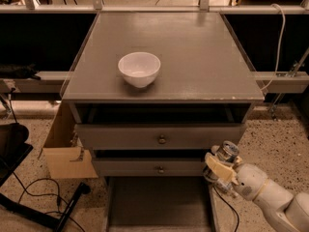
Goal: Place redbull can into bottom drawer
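1. The gripper (220, 172) sits low, below the front right corner of the worktop (193, 57). It ends a white arm (270, 197) that comes in from the lower right.
2. Its fingers are closed narrowly on the can (227, 152), with a cream pad (217, 165) pressed across the can's near side.
3. The can is slim and leans slightly. Its round silver top, with a darker rim, shows above the pad. The finger hides most of the body, and its colours cannot be told.
4. The can appears just right of the bottom drawer's (159, 204) right wall, at the right end of the lower knobbed drawer (149, 168). How far it stands in front of the cabinet cannot be told.
5. The bottom drawer is pulled out beyond the front edge, showing a flat grey floor and thin side walls.
6. The upper knobbed drawer (145, 137) sits just under the front edge.
7. A white bowl (139, 69) stands upright on the worktop, left of centre and nearer the front edge.
8. A cardboard box (67, 151) stands on the floor below the front left corner, with a black cable (34, 187) lying near it.
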Available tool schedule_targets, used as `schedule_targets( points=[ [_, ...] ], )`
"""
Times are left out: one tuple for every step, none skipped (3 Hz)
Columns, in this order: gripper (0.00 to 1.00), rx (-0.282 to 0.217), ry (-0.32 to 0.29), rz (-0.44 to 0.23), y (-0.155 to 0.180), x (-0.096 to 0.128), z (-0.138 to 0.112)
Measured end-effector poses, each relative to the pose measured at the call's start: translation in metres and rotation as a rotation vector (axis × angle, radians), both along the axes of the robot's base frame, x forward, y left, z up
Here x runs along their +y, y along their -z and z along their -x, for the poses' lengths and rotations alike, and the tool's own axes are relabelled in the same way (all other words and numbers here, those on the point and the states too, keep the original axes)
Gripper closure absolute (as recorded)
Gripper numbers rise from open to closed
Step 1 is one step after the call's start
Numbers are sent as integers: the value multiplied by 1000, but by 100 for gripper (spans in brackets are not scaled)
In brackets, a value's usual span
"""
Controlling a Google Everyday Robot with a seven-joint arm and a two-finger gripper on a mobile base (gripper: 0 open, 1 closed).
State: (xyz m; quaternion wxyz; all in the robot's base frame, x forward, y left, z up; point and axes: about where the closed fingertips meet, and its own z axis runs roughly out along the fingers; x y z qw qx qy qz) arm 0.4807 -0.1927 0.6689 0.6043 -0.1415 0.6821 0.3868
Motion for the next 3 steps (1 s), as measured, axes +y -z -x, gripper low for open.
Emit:
schedule_targets(
  points=[
    [100, -24, -21, 2, 29, -1, -4],
    [100, -102, -69, 40, 112, -3, -14],
    [100, -143, -101, 161, 208, 0, -28]
  ],
)
